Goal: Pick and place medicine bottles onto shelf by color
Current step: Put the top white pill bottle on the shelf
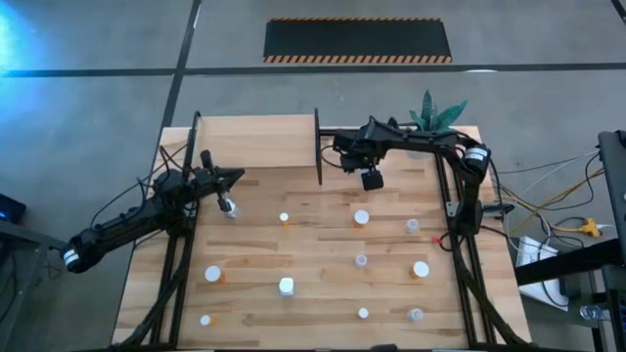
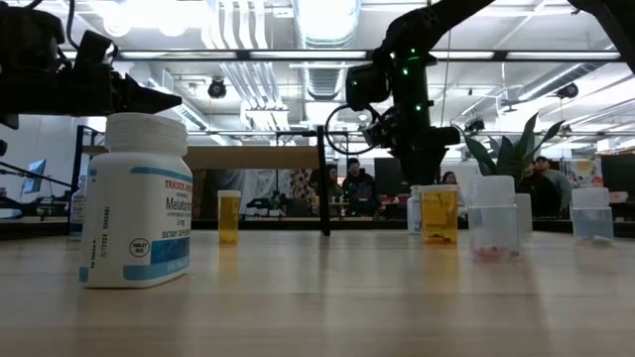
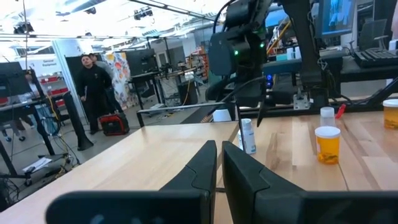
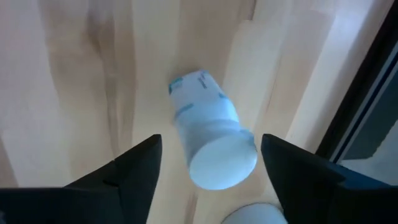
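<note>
The right claw point(image 4: 208, 158) is held open over a white medicine bottle point(image 4: 211, 140) beside the shelf point(image 1: 259, 142); the left claw point(image 3: 219, 163) is kept closed.

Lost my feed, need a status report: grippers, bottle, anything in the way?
Right gripper open above white bottle, not gripping. Left gripper shut, empty, over shelf. Second cap close by.

This is a robotics lab set in a large open industrial hall. Exposed ceiling ducts point(image 2: 238, 74) and strip lights run overhead, and the concrete floor point(image 1: 98, 108) carries a hazard-striped black mat point(image 1: 358, 41). Beyond the wooden surface point(image 2: 317, 297) stand workbenches with monitors point(image 3: 339, 15), loose cabling point(image 1: 558, 230), and people point(image 3: 93, 87) standing about.
</note>
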{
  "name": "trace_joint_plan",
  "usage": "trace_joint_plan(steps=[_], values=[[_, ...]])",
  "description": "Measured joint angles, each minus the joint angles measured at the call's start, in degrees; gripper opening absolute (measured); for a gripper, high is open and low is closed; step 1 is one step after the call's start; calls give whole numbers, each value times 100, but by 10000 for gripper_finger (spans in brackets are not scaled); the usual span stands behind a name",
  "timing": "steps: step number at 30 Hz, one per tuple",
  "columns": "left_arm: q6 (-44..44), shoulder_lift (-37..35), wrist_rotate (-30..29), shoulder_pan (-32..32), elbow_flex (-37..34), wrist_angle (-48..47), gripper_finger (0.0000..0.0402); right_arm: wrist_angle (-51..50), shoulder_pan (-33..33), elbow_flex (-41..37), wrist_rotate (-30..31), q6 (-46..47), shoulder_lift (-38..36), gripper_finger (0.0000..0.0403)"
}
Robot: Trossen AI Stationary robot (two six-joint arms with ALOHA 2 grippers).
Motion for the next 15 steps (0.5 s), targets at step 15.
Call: trace_joint_plan(steps=[15], values=[[1, 0, 0, -2, 0, 59, 8, -32, -106, -180, -220, 380, -2, 162]])
